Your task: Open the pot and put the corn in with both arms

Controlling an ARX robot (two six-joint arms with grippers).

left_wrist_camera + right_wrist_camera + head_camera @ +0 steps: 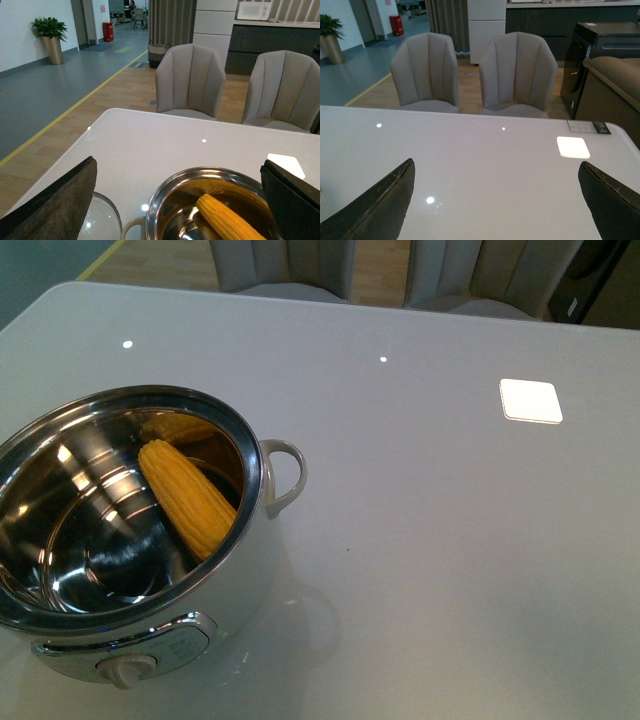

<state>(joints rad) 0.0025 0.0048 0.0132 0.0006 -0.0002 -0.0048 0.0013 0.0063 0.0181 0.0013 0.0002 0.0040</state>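
The electric pot [250, 570] stood uncovered on the white tabletop [430, 500], the corn cob [187, 498] leaning inside against its steel wall. Above the pot, the left tool [180, 200] was spread, gripping nothing; the right tool [495, 200] was likewise spread over bare tabletop.

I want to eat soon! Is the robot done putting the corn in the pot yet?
Looks nearly finished. The pot is open, with no lid on it, and the corn lies inside, leaning against the steel wall. A glass lid seems to rest on the table beside the pot. The left gripper and right gripper are both open and hold nothing. Nothing looks left to do.
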